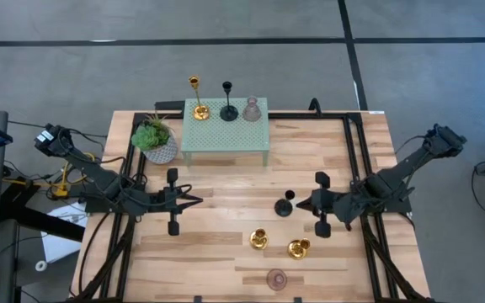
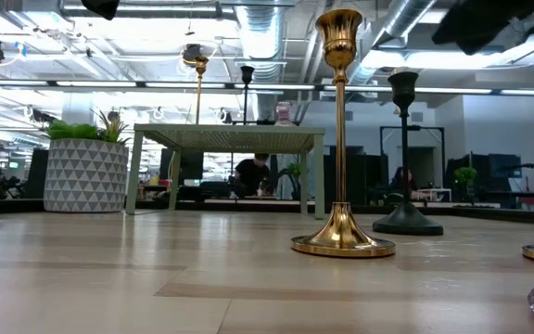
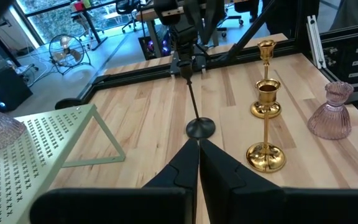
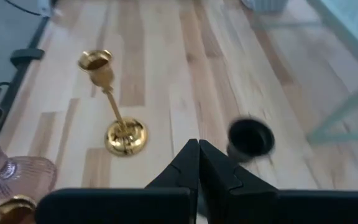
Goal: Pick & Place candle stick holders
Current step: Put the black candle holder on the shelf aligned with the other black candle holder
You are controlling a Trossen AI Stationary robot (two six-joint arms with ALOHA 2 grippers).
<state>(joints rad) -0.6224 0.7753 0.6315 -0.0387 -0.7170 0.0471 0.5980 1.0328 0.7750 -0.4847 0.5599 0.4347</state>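
A black holder (image 1: 285,205) stands on the wooden table, with two gold holders (image 1: 259,240) (image 1: 299,248) and a pink holder (image 1: 277,279) nearer the front. A gold holder (image 1: 197,108), a black holder (image 1: 229,109) and a pink holder (image 1: 252,109) stand on a green perforated stand (image 1: 226,135). My right gripper (image 1: 298,202) is shut, its tips right beside the table's black holder, whose cup (image 4: 249,138) shows next to the fingertips. My left gripper (image 1: 199,200) is shut and empty, left of centre, pointing at the black holder's base (image 3: 199,128). My right gripper's shut fingertips (image 3: 188,73) come slanting down from the table's right side and stand at the top of the black holder's stem. I cannot tell whether they touch the cup. The holder stands upright on its base.
A potted green plant (image 1: 156,140) stands left of the green stand. A black frame rail (image 1: 356,160) runs along the table's right and far sides. Bare wood lies between the two grippers and at the front left.
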